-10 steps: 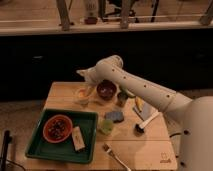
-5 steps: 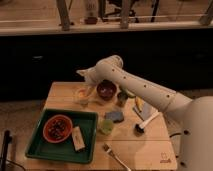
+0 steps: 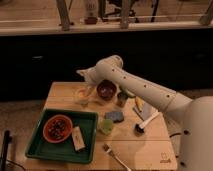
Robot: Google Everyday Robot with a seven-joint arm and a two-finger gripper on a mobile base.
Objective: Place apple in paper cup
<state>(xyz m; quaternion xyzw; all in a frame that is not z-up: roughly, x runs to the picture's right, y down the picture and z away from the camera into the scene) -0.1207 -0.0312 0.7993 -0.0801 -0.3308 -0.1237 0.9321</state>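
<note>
Camera view: my gripper (image 3: 86, 85) is hanging over the wooden table's (image 3: 62, 95) far-left part, at 9 o'clock of the dark red bowl (image 3: 106, 89). Paper cup (image 3: 84, 96) is sitting directly beneath it, the apple (image 3: 82, 93) showing at its rim.

A wooden table (image 3: 60, 92) holds a green tray (image 3: 37, 145) at its front left, containing an orange-red bowl (image 3: 58, 128) and a small pale block (image 3: 78, 138). Just right of the tray stand a translucent green cup (image 3: 105, 126) and a grey-blue sponge (image 3: 116, 116); a fork (image 3: 114, 155) lies near the front edge. Farther back sit a dark red bowl (image 3: 106, 89), a small dark grey cup (image 3: 122, 97), an elongated yellow piece (image 3: 138, 103) and a brush (image 3: 145, 122)
</note>
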